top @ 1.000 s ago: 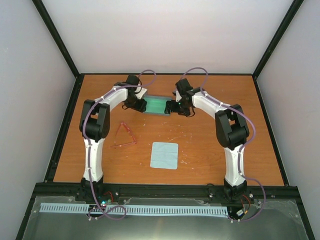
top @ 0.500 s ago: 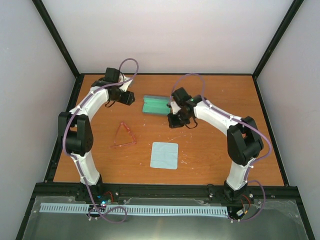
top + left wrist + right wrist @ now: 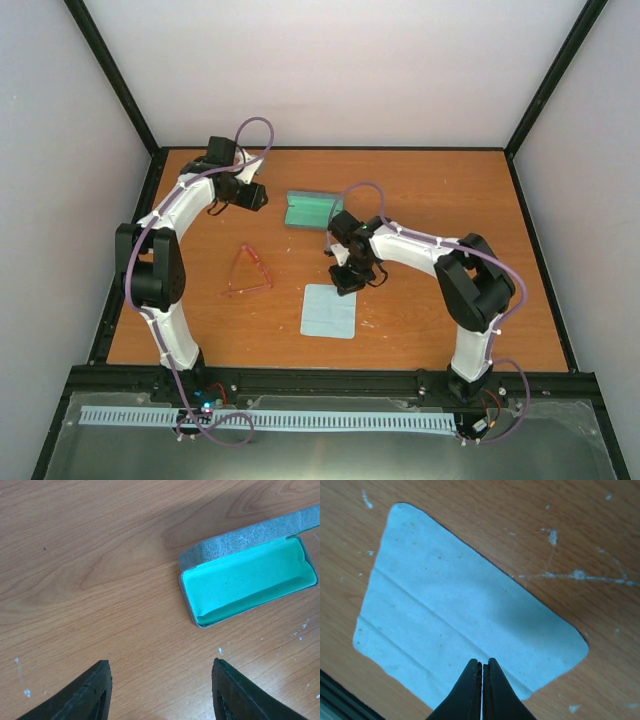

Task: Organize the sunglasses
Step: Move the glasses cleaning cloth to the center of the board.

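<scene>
Task judged barely begun. The sunglasses [image 3: 247, 272] lie on the desk [image 3: 430, 190], temples spread, well apart from the open, empty case [image 3: 247, 582]; packing remains. Left gripper [image 3: 160, 664] stands open near the case, holding nothing. Right gripper [image 3: 483, 662] is closed, empty, above the cloth [image 3: 460, 615]. No legible brand or writing.

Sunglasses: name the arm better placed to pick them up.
Left, likely: the sunglasses lie on its side and the left gripper is open, while the right gripper hovers shut over the cloth.
</scene>
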